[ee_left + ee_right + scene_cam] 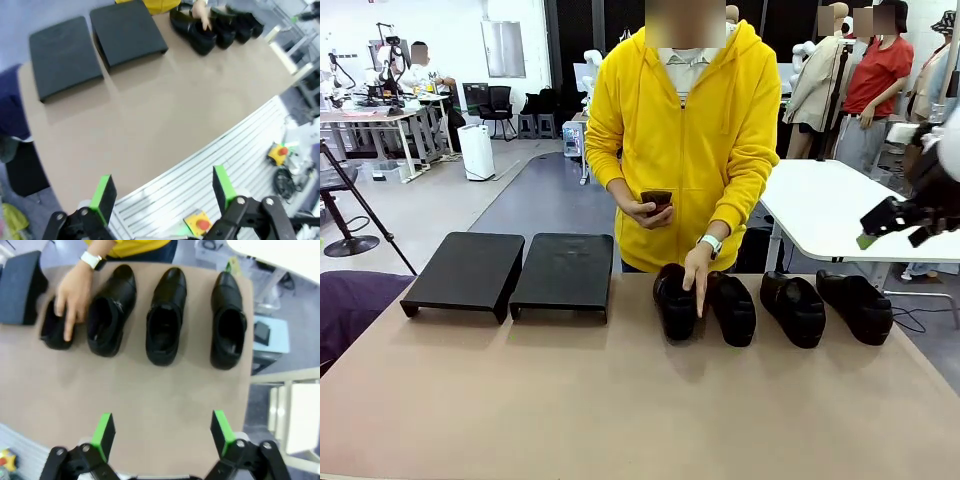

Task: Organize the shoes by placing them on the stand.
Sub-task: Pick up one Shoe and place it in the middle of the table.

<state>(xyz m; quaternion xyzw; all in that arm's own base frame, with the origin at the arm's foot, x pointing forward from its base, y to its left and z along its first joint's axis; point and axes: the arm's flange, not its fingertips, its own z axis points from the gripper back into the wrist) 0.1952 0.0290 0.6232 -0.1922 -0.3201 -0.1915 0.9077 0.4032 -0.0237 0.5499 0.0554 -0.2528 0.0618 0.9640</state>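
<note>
Four black shoes [794, 308] sit in a row on the table [620, 400], beside the stand [565, 268]. A person's hand [697, 270] touches the shoe nearest the stand. The left pincer [162, 192] hangs wide open, holding nothing. The right pincer [162, 430], above the table, is wide open and holds nothing too.

The front camera sits high and back, facing twelve o'clock across the worktop [620, 400]. Both wrist cameras look down from high. All three share the shoes [795, 308].
</note>
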